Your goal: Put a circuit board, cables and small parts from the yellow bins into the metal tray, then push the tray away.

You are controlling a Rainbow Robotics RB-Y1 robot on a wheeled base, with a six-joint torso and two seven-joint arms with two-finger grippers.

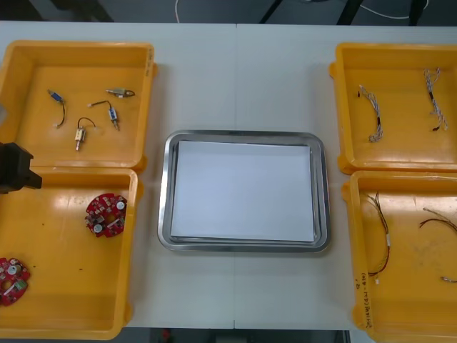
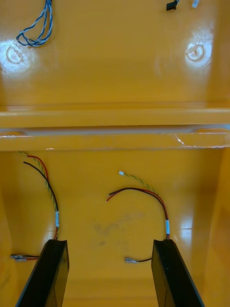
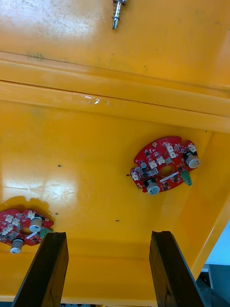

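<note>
The metal tray, white inside, lies at the table's middle with nothing in it. My left gripper hangs open over the near left yellow bin. One round red circuit board lies ahead of its fingers, and a second board lies beside one fingertip. My right gripper is open above the near right bin. A red and yellow cable curls just ahead, between its fingers, and another such cable lies off to one side.
Several small metal parts lie in the far left bin. Twisted blue and white cables lie in the far right bin. My left arm's black body juts in over the two left bins' shared wall.
</note>
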